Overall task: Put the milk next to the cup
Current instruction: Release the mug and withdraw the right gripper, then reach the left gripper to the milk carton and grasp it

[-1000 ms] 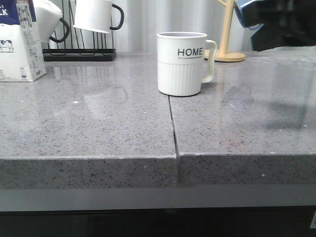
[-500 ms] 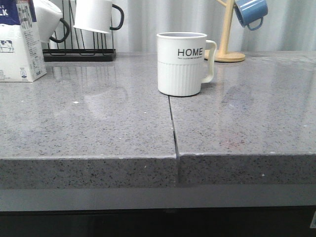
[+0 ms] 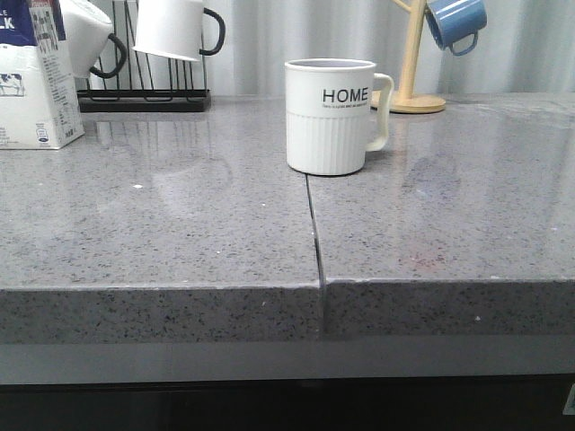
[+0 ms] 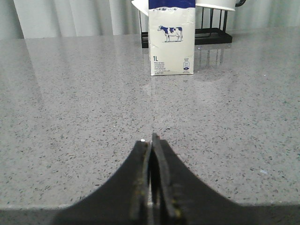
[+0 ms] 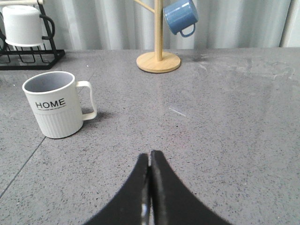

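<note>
The milk (image 3: 34, 76) is a white carton with a dark blue top and a cow picture, standing upright at the far left of the grey counter; it also shows straight ahead in the left wrist view, milk (image 4: 171, 42). The cup (image 3: 332, 115), a white mug lettered "HOME" with a ribbed lower half, stands mid-counter, well apart from the carton, and appears as cup (image 5: 57, 104) in the right wrist view. My left gripper (image 4: 150, 138) is shut and empty, well short of the carton. My right gripper (image 5: 150, 153) is shut and empty, off to the handle side of the cup. Neither gripper shows in the front view.
A black wire rack (image 3: 144, 97) holding white mugs with black handles (image 3: 178, 29) stands behind the carton. A wooden mug tree (image 3: 411, 63) carries a blue mug (image 3: 456, 23) at the back right. A seam (image 3: 314, 229) splits the counter below the cup.
A dark arm that filled the top right of the front view a second ago has moved out of it, uncovering the blue mug. The milk and the cup stayed put.
</note>
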Tool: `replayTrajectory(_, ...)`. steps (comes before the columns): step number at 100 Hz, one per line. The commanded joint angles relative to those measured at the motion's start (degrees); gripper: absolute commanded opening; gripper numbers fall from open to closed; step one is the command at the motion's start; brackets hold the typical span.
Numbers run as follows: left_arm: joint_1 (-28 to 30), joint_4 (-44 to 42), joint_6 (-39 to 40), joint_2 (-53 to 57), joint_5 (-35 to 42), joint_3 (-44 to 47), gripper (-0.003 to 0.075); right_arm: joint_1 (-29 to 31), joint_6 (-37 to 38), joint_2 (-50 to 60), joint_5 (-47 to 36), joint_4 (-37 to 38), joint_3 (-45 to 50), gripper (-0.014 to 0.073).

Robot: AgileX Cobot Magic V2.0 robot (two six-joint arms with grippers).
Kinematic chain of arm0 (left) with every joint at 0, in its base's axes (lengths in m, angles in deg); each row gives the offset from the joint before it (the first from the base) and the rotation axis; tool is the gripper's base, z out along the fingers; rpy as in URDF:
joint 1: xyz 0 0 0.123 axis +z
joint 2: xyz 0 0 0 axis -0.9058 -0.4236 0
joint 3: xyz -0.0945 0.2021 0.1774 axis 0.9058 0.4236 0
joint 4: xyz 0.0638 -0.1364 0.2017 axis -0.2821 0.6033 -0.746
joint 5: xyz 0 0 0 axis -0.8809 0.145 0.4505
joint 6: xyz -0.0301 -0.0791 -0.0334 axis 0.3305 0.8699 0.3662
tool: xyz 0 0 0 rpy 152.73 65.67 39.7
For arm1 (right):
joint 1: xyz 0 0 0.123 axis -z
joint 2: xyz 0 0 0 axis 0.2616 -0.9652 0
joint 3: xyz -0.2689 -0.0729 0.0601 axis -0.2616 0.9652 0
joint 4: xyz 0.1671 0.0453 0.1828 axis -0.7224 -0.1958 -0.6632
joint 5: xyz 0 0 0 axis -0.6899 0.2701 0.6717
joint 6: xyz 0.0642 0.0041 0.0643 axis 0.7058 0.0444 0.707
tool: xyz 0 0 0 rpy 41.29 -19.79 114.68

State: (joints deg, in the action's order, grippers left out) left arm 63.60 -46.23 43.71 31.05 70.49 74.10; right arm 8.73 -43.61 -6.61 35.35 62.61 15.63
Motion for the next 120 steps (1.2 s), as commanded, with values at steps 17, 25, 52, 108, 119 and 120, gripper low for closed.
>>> replayTrajectory(17,-0.38,-0.10,0.33,1.74,4.78,2.46,-0.0020,0.31,-0.17,8.84,-2.38,0.51,1.36,-0.0067)
replayTrajectory(25,-0.38,-0.10,0.33,1.74,5.69,2.46,-0.0021,0.31,-0.17,9.33,-2.43,0.51,1.36,-0.0067)
replayTrajectory(52,-0.38,-0.10,0.33,1.74,13.65,1.61,-0.0021,0.31,-0.17,9.33,-2.43,0.51,1.36,-0.0067)
replayTrajectory(108,-0.38,-0.99,0.33,-24.60,-9.58,-27.06,0.0006,0.31,-0.17,9.33,-2.43,0.51,1.36,-0.0067)
replayTrajectory(119,-0.38,-0.99,0.33,-31.79,-9.59,-30.66,0.0209,0.31,-0.17,9.33,-2.43,0.51,1.36,-0.0067)
replayTrajectory(120,-0.38,-0.99,0.33,-32.59,-9.44,-30.87,0.0228,0.31,-0.17,9.33,-2.43,0.51,1.36,-0.0067)
